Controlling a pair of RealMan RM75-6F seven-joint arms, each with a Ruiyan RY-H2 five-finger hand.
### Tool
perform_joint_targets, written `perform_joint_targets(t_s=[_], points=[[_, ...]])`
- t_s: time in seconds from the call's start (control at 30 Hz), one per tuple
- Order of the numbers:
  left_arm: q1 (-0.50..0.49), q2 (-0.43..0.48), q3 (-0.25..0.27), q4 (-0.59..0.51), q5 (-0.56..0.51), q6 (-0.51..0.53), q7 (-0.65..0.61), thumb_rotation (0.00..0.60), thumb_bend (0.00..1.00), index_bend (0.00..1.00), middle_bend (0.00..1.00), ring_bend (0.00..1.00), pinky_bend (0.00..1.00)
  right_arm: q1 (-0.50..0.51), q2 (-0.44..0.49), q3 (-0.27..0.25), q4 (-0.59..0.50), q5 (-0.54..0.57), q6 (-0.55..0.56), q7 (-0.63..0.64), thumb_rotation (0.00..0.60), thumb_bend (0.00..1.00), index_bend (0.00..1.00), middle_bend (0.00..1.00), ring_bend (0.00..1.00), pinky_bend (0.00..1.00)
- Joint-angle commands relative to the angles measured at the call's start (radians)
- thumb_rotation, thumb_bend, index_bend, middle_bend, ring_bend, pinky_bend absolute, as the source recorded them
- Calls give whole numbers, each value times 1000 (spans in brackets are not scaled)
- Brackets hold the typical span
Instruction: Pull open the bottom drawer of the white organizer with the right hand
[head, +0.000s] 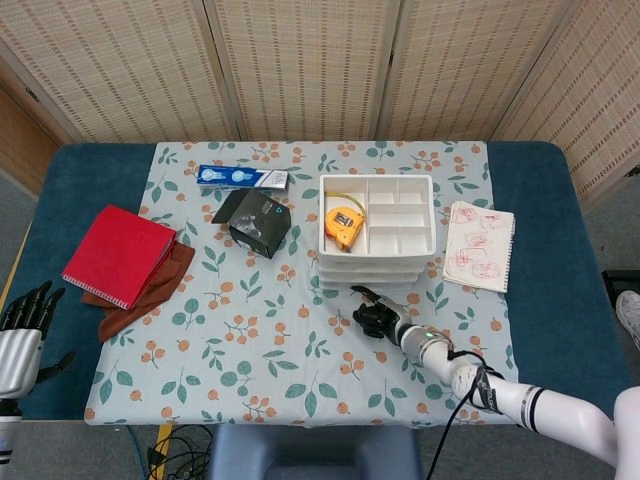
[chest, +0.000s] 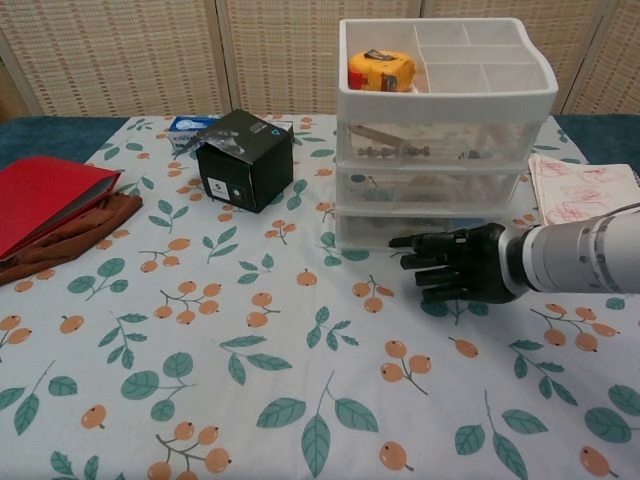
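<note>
Now, right hand (chest: 458, 265): it holds nothing; the fingers are stretched out flat and slightly apart, pointing leftward across the front of the white organizer (chest: 440, 140), low over the tablecloth (chest: 250, 360).
Why held so: judging by the task, the flat, low pose lines the fingertips up with the bottom drawer's front so they can hook it; no grip is made yet.
Bottom drawer (chest: 400, 228): lowest of the stacked drawers, shut flush with the ones above, directly behind and just beside the hand's fingers. Whether a fingertip touches its front I cannot tell.
Seen from above: the right hand (head: 381, 319) sits just in front of the white organizer (head: 377, 231), on its front side nearest the robot, toward the left half of the drawer front.
Organizer top tray: open compartments, with a yellow tape measure (chest: 381, 70) in the left-hand one.
Paper sheet (chest: 585, 195): lies flat to the organizer's right, apart from the hand.
Black box (chest: 245, 158): stands to the organizer's left, well apart from the hand.
Red notebook (head: 118, 255): rests on a brown cloth (head: 150, 295) at the far left.
Left hand (head: 24, 325): parked at the table's left edge, fingers spread, empty, clear of the work.
</note>
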Motion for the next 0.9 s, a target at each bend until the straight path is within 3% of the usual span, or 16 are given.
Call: perform_joint_targets(t_s=[0.03, 0.4, 0.9], points=[[0, 0, 0, 0, 0, 0, 1, 600, 184, 75, 10, 47, 92, 7, -5, -4, 6, 8, -2, -9, 600, 896, 44, 878, 1000, 1000], [0, 2, 0, -6, -3, 0, 7, 600, 184, 75, 10, 47, 92, 21, -10, -16, 5, 28, 18, -50, 600, 899, 136, 878, 1000, 1000], [-1, 4, 2, -15, 4, 2, 14, 600, 185, 76, 9, 47, 92, 4, 10, -27, -43, 40, 33, -85, 600, 905, 173, 877, 1000, 1000]])
